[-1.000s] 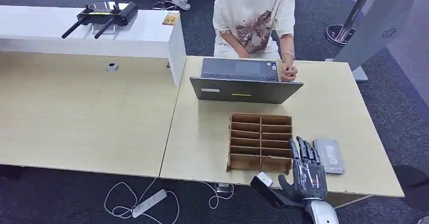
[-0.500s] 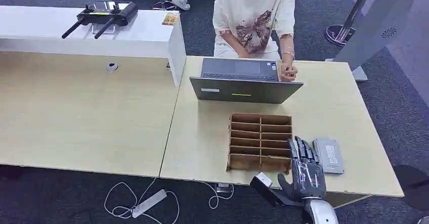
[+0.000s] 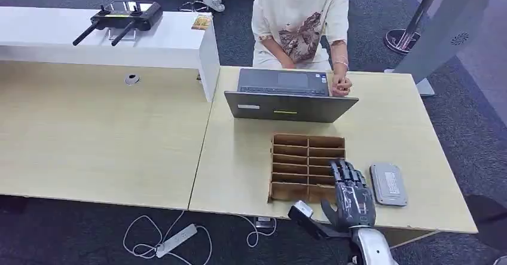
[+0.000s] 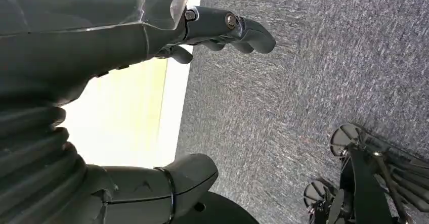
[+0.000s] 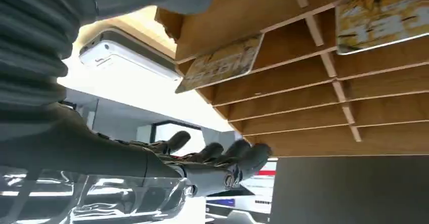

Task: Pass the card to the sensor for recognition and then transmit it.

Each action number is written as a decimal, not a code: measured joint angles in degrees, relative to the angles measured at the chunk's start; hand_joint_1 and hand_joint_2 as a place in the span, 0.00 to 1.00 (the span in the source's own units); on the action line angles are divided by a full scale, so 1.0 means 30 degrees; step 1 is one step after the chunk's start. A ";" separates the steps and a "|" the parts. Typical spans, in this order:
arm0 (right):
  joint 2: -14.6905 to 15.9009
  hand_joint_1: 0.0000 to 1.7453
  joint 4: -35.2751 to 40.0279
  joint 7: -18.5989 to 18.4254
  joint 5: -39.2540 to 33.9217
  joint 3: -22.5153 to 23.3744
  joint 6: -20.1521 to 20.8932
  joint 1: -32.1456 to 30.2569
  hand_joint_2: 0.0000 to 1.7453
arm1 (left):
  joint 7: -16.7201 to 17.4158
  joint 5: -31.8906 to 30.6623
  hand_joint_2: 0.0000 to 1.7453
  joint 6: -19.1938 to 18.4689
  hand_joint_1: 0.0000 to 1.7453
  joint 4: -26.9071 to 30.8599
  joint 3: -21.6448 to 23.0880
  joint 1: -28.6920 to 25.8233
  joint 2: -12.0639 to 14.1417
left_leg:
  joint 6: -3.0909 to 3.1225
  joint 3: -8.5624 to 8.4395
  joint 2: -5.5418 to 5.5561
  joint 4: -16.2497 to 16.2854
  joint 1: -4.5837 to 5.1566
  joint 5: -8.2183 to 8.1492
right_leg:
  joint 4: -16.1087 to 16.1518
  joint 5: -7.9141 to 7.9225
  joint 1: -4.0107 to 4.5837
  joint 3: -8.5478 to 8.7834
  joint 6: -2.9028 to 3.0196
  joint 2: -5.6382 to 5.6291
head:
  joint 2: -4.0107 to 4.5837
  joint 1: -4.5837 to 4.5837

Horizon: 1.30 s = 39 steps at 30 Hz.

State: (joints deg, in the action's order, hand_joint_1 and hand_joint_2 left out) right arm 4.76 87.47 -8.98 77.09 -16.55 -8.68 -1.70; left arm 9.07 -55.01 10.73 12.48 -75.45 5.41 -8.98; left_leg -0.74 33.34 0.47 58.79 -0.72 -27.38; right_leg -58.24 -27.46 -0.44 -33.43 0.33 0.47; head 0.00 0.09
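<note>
My right hand (image 3: 350,196) hovers over the near right corner of the brown cardboard divider box (image 3: 299,157), fingers stretched out and holding nothing. In the right wrist view the hand (image 5: 126,173) lies close to the box (image 5: 313,107). A yellow card (image 5: 222,62) stands in one slot and a second yellow card (image 5: 384,16) in another. The grey sensor (image 3: 388,184) lies flat on the table just right of my right hand, and the right wrist view shows the sensor (image 5: 126,52) too. My left hand (image 4: 91,42) hangs beside the table edge, fingers apart and empty.
A person (image 3: 299,20) sits behind an open laptop (image 3: 290,94) at the far side of the light wooden table (image 3: 239,151). A white counter (image 3: 89,37) with a black controller (image 3: 119,17) stands far left. A power strip (image 3: 176,239) lies on the carpet.
My right hand has shifted left, from beside the sensor to over the box's near right corner. Nothing else has moved.
</note>
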 joint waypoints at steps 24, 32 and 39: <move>0.0000 0.78 -0.0342 0.0080 0.0022 -0.0255 -0.0197 0.0344 1.00 | 0.0168 -0.0036 1.00 0.0059 0.00 0.0000 0.0000 0.0003 0.0000 | 0.0000 -0.0001 0.0001 0.0000 0.0000 0.0000 | 0.0000 0.0001 0.0000 0.0002 -0.0001 0.0001 | 0.0000 0.0000; -0.0211 0.92 -0.0145 -0.0211 0.0649 -0.0255 -0.0175 0.0324 1.00 | 0.0175 -0.0175 1.00 0.0109 0.00 0.0000 0.0029 0.0002 -0.0029 | 0.0000 -0.0002 0.0000 0.0001 0.0000 0.0000 | 0.0000 0.0000 0.0000 0.0000 0.0000 0.0001 | 0.0000 0.0000; -0.0262 0.94 0.0037 0.0022 0.0773 -0.0248 -0.0226 0.0205 1.00 | 0.0211 -0.0240 1.00 0.0073 0.00 0.0000 0.0044 0.0003 -0.0029 | 0.0000 -0.0003 0.0000 0.0001 0.0001 0.0000 | 0.0001 0.0000 -0.0001 -0.0001 -0.0001 0.0000 | 0.0000 0.0000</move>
State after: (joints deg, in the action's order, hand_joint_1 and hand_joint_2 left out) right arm 3.98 87.58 -8.92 79.41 -17.29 -9.35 -1.08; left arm 9.70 -55.74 10.95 12.48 -75.32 5.42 -9.07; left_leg -0.74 33.34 0.47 58.79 -0.72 -27.38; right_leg -58.24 -27.46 -0.44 -33.43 0.33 0.47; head 0.00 0.09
